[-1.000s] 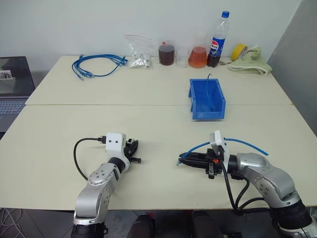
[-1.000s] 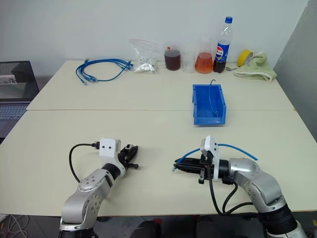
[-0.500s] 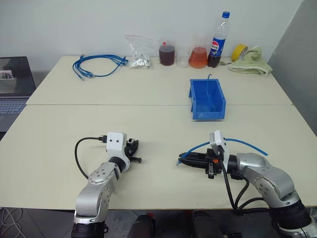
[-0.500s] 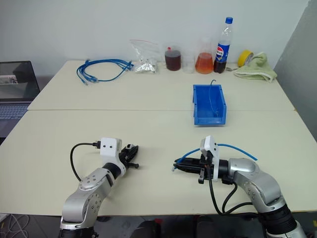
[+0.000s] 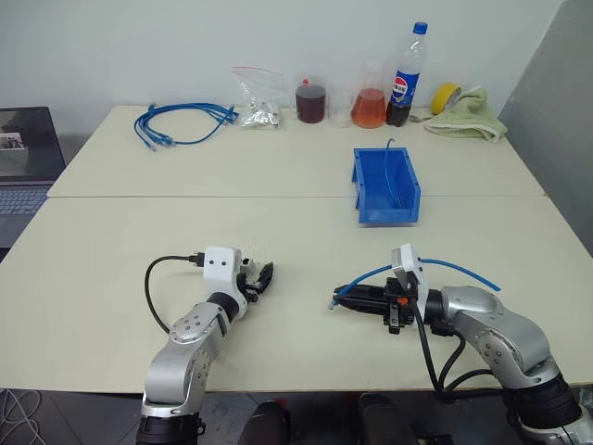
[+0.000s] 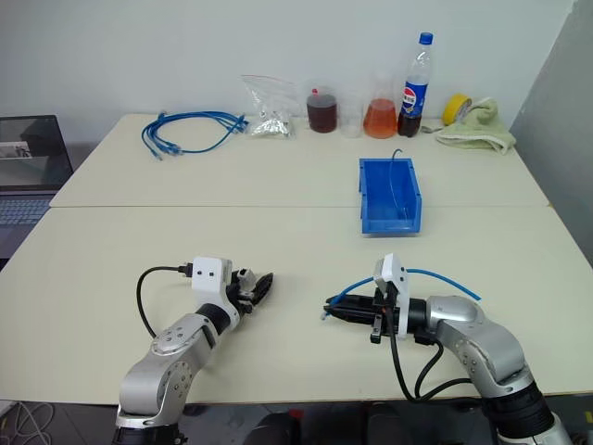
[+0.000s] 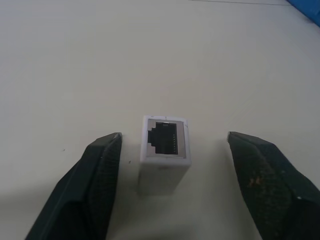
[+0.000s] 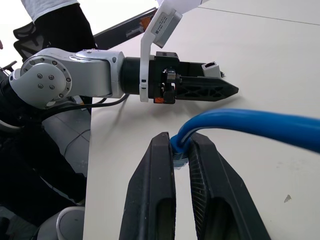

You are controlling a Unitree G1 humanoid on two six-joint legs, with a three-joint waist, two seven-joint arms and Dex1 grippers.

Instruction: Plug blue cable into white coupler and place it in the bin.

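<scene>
coupler (image 7: 165, 150) btwn left fingers (image 7: 95, 185), bin (image 5: 386, 186) behind

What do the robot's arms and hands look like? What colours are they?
Both arms are shiny silver metal with rounded joints. Each wrist carries a white boxy camera block, and a black cable loops out from it. The left hand and the right hand each have two black fingers that narrow toward the tips, with rough, grippy inner faces. A small orange mark sits near the base of the left hand's fingers.

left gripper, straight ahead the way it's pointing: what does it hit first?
The white coupler, lying on the table between the open fingers of the left gripper. Going on, the palm would likely meet its rear end first.
</scene>
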